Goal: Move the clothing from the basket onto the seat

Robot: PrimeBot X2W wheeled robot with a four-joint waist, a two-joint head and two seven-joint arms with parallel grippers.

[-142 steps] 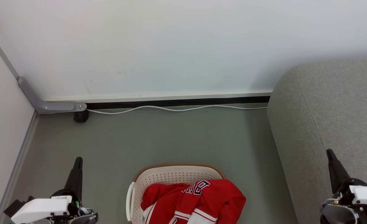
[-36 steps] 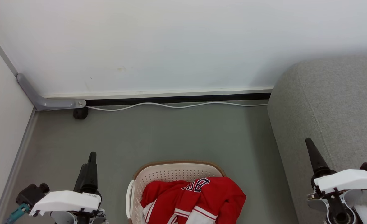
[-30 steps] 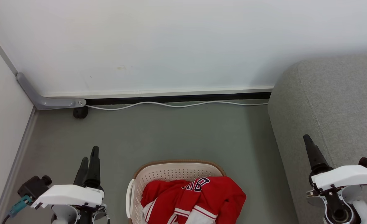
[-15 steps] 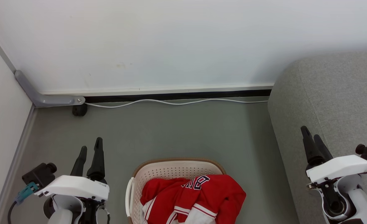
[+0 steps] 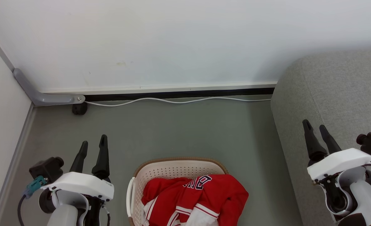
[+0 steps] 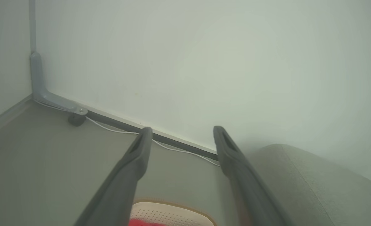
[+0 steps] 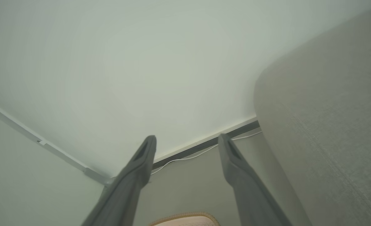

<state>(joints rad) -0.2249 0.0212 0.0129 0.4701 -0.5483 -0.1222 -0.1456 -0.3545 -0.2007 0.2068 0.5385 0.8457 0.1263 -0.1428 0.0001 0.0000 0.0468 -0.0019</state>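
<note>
Red clothing (image 5: 198,197) with white stripes and navy letters is heaped in the cream perforated basket (image 5: 169,171), which stands on the floor at the bottom middle of the head view. The grey seat (image 5: 339,94) rises at the right. My left gripper (image 5: 93,142) hangs open over the floor left of the basket, nothing between its fingers. My right gripper (image 5: 314,125) is open and empty in front of the seat's rounded edge. The left wrist view shows the basket's rim (image 6: 172,207), a sliver of red clothing (image 6: 147,223) and the seat (image 6: 314,185). The right wrist view shows the seat (image 7: 330,125).
A white wall runs behind, with a dark skirting strip and a white cable (image 5: 179,101) lying along its foot. A grey angled bracket (image 5: 44,96) and a small black foot (image 5: 79,109) sit at the back left corner. Grey floor (image 5: 179,131) spreads between basket and wall.
Both arms have moved further into the head view and turned, and their grippers have opened, so each gripper's two fingers now show apart. The camera has tilted slightly. Clothing and basket lie as before.
</note>
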